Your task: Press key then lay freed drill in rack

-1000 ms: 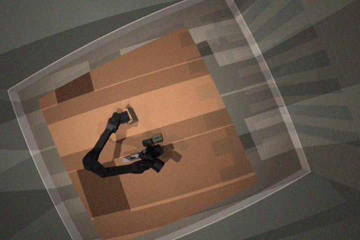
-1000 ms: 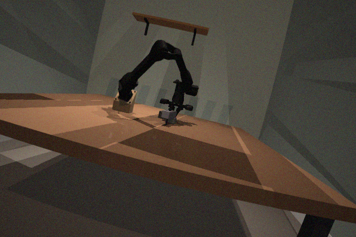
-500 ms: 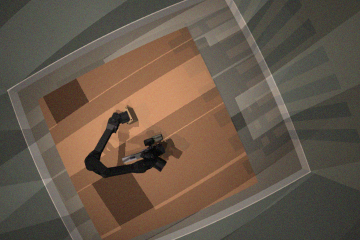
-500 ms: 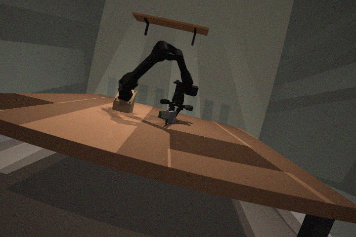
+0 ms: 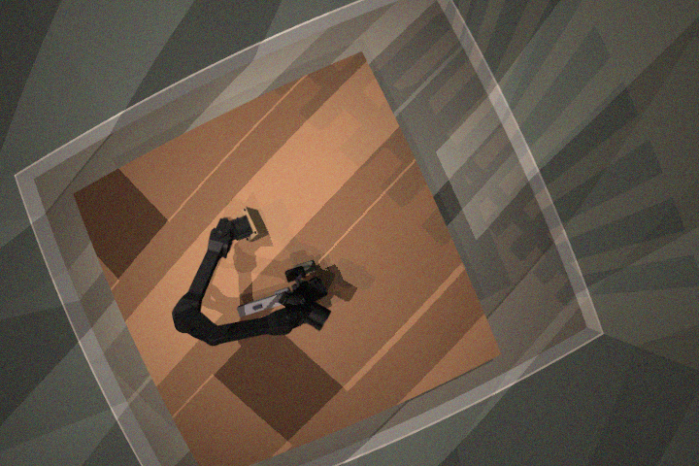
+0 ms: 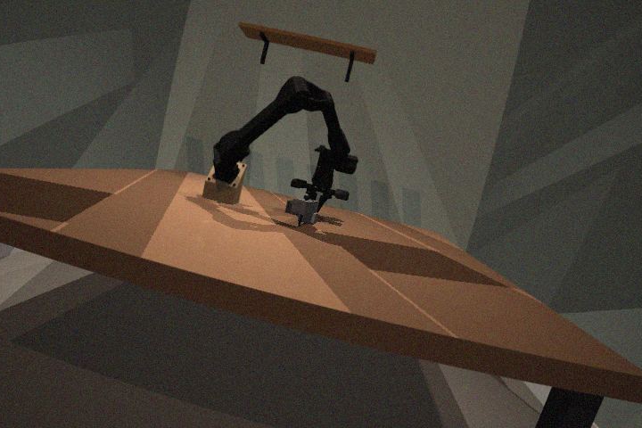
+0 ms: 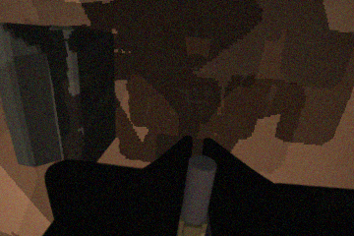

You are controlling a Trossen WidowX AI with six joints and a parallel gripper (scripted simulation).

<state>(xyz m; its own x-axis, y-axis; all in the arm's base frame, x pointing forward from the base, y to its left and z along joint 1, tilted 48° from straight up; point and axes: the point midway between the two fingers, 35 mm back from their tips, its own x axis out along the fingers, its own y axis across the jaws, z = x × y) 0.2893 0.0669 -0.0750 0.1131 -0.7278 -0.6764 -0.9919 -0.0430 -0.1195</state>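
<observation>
gripper (image 7: 198, 147) clamped on the drill (image 7: 199, 189) — grey rack (image 7: 34, 93) alongside, wooden table (image 6: 231, 262)

My black fingers pinch a pale blue-grey drill (image 7: 200, 189), beside a grey block (image 7: 32, 98), over an orange-brown table (image 6: 220, 262) banded with darker brown shadow.

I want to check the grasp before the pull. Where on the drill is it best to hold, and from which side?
Hold the drill by its slim round shank, from above, with one finger on each side. The gripper already grips it this way in the wrist view. The grey block lies to one side, apart from the fingers, so this approach seems free.
</observation>
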